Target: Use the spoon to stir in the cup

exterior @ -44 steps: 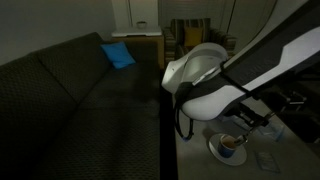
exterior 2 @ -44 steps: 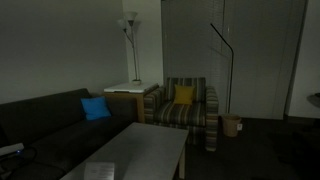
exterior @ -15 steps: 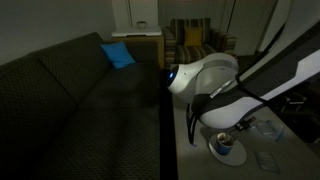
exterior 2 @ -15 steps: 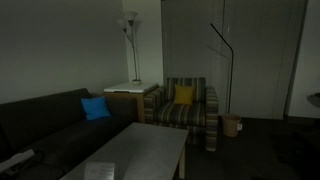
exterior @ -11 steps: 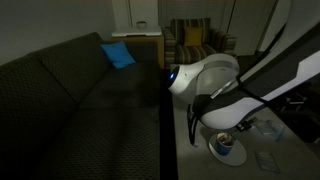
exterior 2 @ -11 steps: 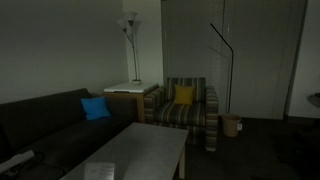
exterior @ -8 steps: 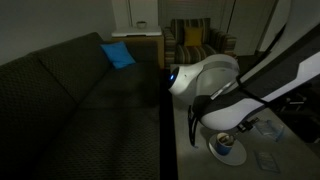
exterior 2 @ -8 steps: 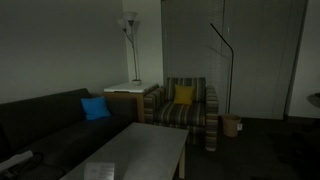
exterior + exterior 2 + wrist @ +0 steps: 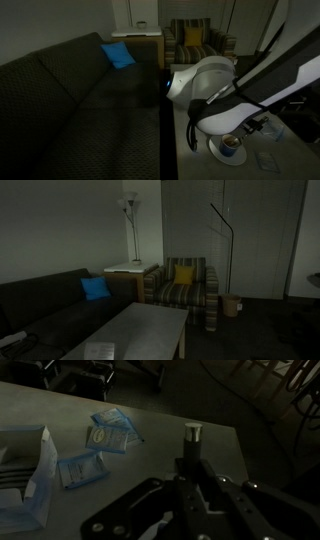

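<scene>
Blue cup (image 9: pixel 232 146) on a saucer (image 9: pixel 214 151) at 4 o'clock in an exterior view, on the table (image 9: pixel 194 168), beneath the white arm (image 9: pixel 225 95), hand (image 9: pixel 190 488) dim in the wrist view, its opening and hold impossible to tell, sachets (image 9: pixel 108 432) at 10 o'clock

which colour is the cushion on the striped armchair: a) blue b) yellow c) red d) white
B: in an exterior view the cushion leaning on the back of the striped armchair is yellow, while the blue pillow lies on the dark sofa.
</scene>
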{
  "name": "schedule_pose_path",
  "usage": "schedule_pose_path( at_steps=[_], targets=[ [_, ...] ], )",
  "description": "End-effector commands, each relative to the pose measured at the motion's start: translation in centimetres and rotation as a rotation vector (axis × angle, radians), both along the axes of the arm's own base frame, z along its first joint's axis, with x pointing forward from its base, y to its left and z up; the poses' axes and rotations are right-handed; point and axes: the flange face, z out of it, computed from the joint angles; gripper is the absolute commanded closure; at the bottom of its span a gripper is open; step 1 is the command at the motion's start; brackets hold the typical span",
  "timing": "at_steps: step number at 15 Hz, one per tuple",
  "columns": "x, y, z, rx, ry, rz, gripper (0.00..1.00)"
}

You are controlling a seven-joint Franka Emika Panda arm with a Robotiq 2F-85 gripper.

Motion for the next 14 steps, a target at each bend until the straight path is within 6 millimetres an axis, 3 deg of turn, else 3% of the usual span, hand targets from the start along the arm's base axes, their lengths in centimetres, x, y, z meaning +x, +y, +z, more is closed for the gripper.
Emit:
schedule_pose_path(
  at_steps=[1, 14],
  targets=[
    [-0.15, 0.58, 0.11, -0.006, 0.015, 0.033, 0.96],
    [-0.22, 0.23, 0.05, -0.029, -0.116, -0.065, 0.96]
  ],
)
